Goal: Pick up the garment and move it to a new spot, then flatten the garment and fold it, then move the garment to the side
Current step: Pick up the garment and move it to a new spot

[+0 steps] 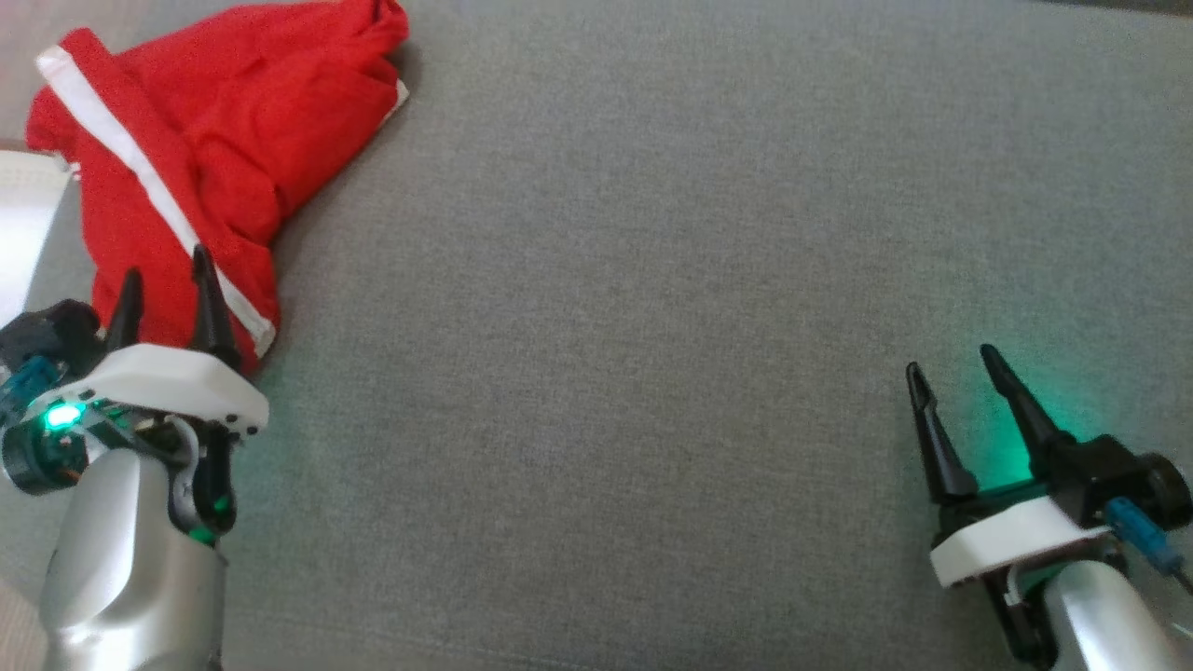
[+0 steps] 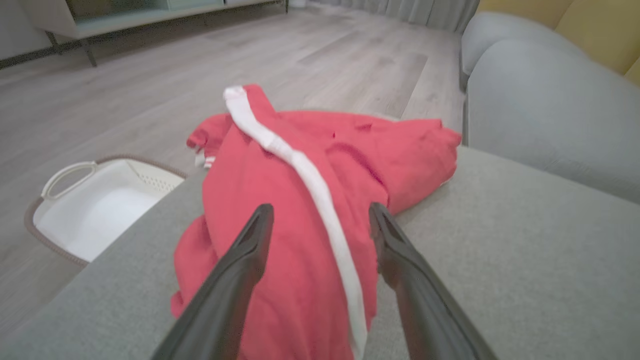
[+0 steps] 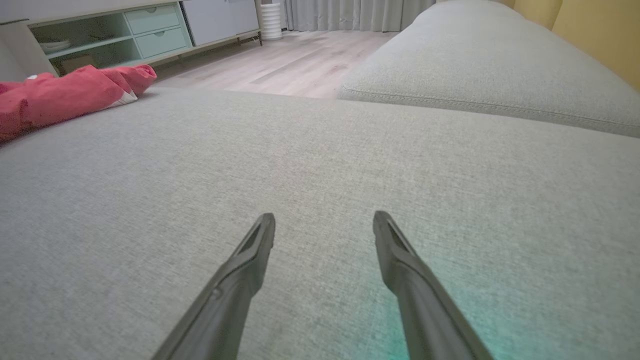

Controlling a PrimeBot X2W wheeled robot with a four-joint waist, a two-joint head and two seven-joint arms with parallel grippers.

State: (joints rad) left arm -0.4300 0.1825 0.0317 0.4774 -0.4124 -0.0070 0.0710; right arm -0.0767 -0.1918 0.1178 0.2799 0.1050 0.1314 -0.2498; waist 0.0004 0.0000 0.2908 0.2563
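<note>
Left tool [image 1: 166, 266] is seen at 8 o'clock of the head view, fingers apart, nothing clamped between them. Its fingertips are pointed toward 12 o'clock and overlap the near edge of the red garment [image 1: 214, 121]; contact cannot be told.

In the left wrist view the left tool [image 2: 321, 207] is held wide over the garment [image 2: 260, 165], with the white stripe [image 2: 310, 175] running between the 2 fingers.

Right tool [image 1: 953, 360] is placed at 4 o'clock of the head view, also spread wide and empty, well apart from the garment. A green glow [image 1: 1025, 401] is cast on the fabric beside it. In the right wrist view the right tool [image 3: 324, 216] is pointed along bare grey upholstery, and the garment [image 3: 60, 95] is seen far off at 10 o'clock.

The garment is bunched, not flattened, at 10 to 11 o'clock of the head view, on the grey couch seat [image 1: 652, 280], close to the seat's left edge. 1 white stripe [image 1: 140, 168] is shown along it.

A white laundry basket [image 2: 67, 170] is seen on the wood floor [image 2: 150, 75] at 8 o'clock of the left wrist view, below the seat edge. A grey cushion [image 2: 550, 110] is seen at 2 o'clock. A pale green cabinet [image 3: 125, 30] is seen at 11 o'clock of the right wrist view.
</note>
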